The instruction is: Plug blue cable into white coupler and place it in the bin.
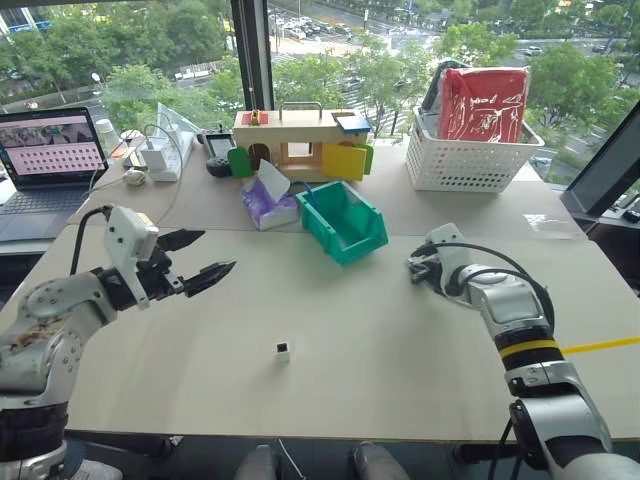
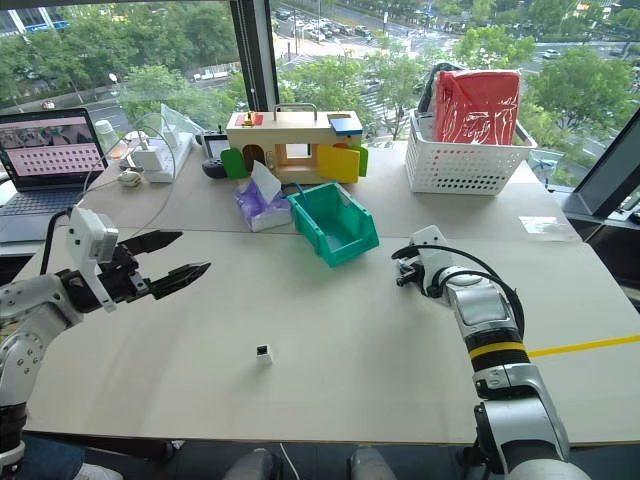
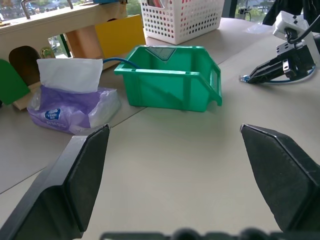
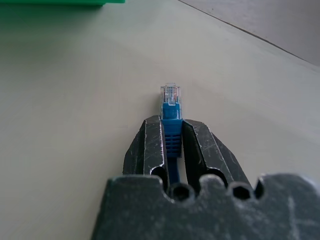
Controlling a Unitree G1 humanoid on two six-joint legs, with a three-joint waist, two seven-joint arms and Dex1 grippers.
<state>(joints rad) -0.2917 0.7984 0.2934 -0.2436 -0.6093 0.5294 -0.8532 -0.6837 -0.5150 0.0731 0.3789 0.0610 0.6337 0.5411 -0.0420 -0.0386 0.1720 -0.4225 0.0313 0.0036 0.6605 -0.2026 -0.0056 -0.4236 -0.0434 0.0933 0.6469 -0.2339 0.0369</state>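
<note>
My right gripper (image 4: 172, 123) is shut on the blue cable (image 4: 170, 107), just behind its clear plug. The plug pokes out past the fingertips, low over the table. This happens at the right of the table (image 1: 414, 266), a little in front and to the right of the teal bin (image 1: 345, 222). The white coupler (image 1: 283, 349) stands alone on the table near the front edge, its dark opening facing up. My left gripper (image 1: 218, 250) hovers open at the left, above the table and apart from the coupler, holding nothing. The left wrist view faces the bin (image 3: 170, 75) and the right gripper (image 3: 250, 77).
A purple tissue pack (image 1: 268, 205) lies beside the bin on its left. Behind stand a wooden toy house (image 1: 300, 140) and a white lattice basket (image 1: 465, 155) with a red bag. A laptop (image 1: 45, 155) and chargers (image 1: 158, 155) sit at the far left.
</note>
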